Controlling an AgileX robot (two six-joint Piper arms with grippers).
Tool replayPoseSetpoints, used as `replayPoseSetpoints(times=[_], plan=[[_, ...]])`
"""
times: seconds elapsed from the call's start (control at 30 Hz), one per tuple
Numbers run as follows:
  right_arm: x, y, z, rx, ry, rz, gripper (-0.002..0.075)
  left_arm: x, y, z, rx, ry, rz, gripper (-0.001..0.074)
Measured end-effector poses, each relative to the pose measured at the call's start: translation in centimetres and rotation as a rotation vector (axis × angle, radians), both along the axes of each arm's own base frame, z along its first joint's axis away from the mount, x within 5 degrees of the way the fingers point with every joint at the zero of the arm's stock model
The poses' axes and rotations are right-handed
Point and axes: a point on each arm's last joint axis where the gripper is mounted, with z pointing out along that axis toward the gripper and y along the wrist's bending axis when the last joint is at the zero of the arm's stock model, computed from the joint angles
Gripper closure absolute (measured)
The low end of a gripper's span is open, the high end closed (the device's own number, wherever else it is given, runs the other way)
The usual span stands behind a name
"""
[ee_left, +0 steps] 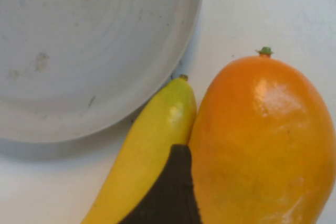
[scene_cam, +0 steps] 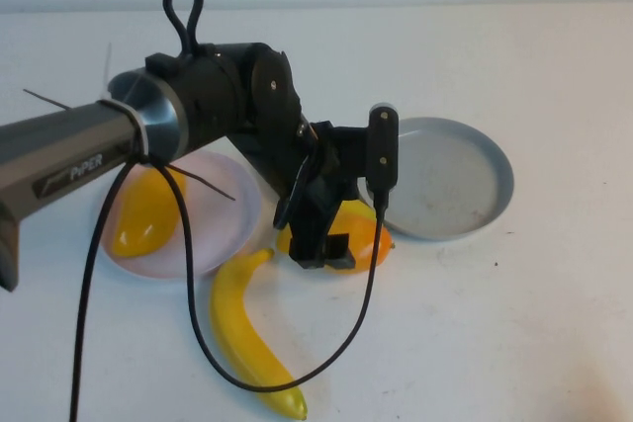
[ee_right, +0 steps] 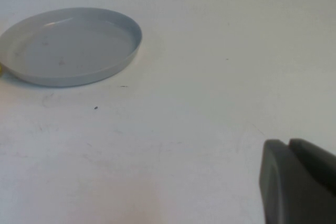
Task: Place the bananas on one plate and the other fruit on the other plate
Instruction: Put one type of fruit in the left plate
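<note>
My left gripper is low over an orange mango lying between the two plates. It is open, with the jaws either side of the mango. One dark finger sits between the mango and the shorter banana. That banana lies against the grey-blue plate's rim and is mostly hidden in the high view. The longer banana lies on the table in front. A second mango rests on the pink plate. The grey-blue plate holds nothing. My right gripper is shut and empty over bare table.
The left arm's black cable loops down across the table and over the longer banana. The white table stretches to the right and front of the grey-blue plate.
</note>
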Motion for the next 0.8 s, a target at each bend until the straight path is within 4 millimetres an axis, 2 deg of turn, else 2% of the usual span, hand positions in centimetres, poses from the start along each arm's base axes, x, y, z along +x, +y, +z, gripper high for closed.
replayPoseSetpoints(times=[0.37,0.57,0.7,0.8], plan=[[0.0,0.0,0.0,0.000,0.000,0.000,0.0741,0.6,-0.3,-2.5,0.032,0.031,0.002,0.0066],[0.0,0.0,0.0,0.000,0.000,0.000,0.0741,0.6,-0.3,-2.6,0.035,0.032,0.001,0.0066],[0.0,0.0,0.0,0.000,0.000,0.000,0.0741,0.8,-0.3,-3.5,0.061,0.038,-0.006,0.0067],[0.0,0.0,0.0,0.000,0.000,0.000,0.0741,0.9,-0.2,-4.3,0.080,0.050,-0.012,0.0099]])
